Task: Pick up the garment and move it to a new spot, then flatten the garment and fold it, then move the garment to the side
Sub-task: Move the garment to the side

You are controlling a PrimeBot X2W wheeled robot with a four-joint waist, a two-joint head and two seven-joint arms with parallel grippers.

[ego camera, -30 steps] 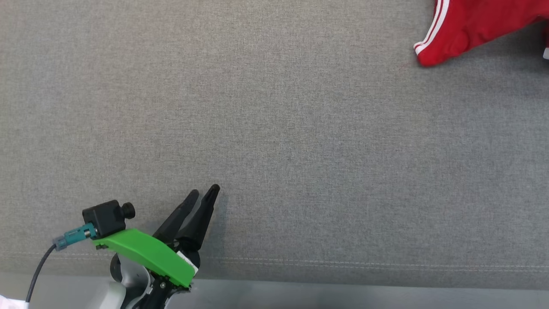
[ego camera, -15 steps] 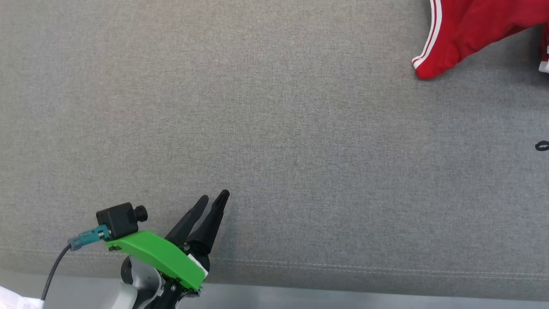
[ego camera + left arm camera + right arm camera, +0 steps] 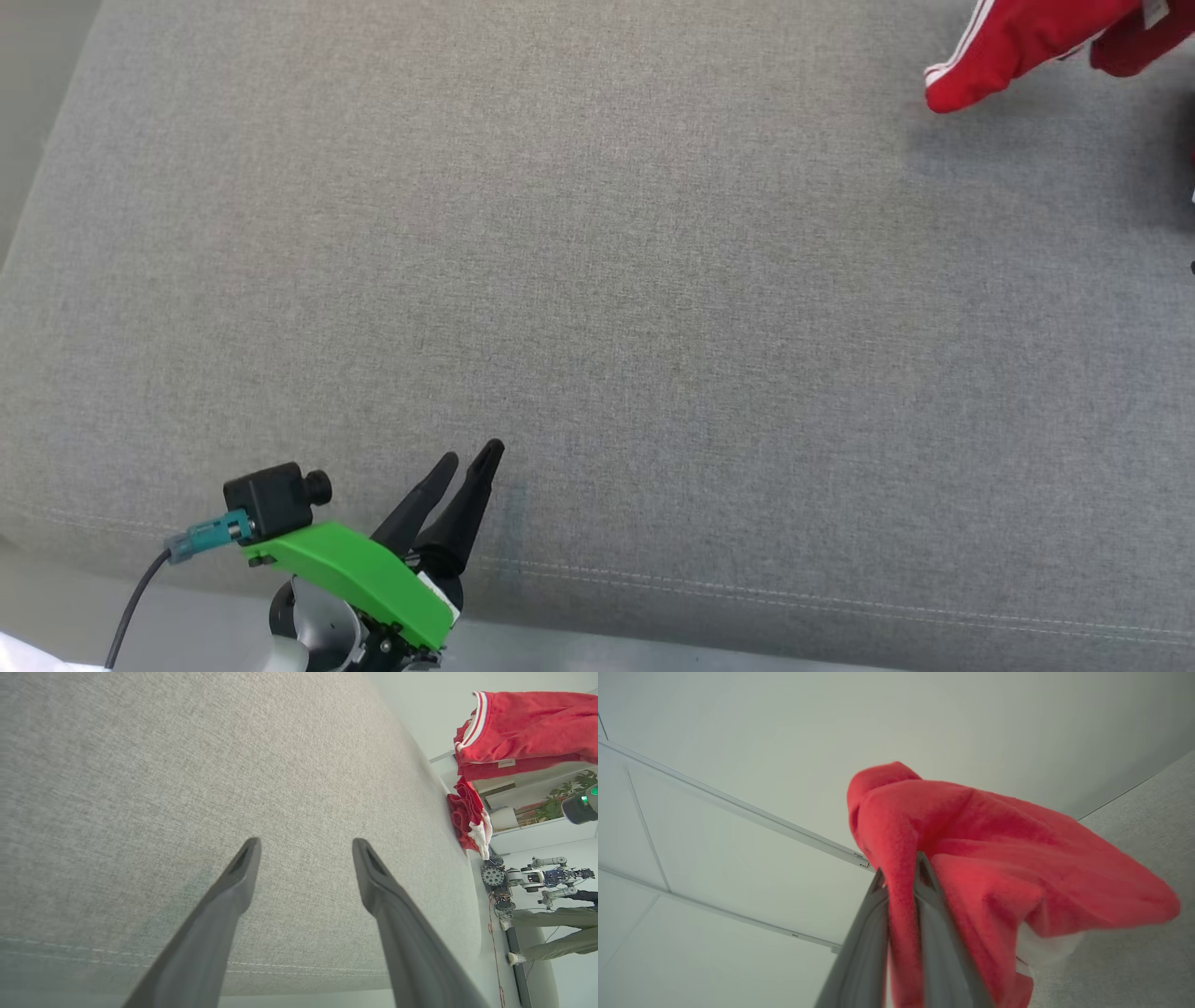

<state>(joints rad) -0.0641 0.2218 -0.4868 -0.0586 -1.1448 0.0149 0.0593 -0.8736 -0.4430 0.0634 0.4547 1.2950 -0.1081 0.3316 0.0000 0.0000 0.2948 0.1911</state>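
The left gripper [image 3: 471, 455] hovers over the near left edge of the grey cushion [image 3: 597, 280], its fingers spread and empty. Near the far right corner the red garment [image 3: 1008, 42] hangs lifted, a fold pinched between the closed fingers of the right gripper [image 3: 899, 872]. The carry would likely go best if the cloth is brought over the bare middle and lowered slowly, so that it drapes flat rather than bunching.
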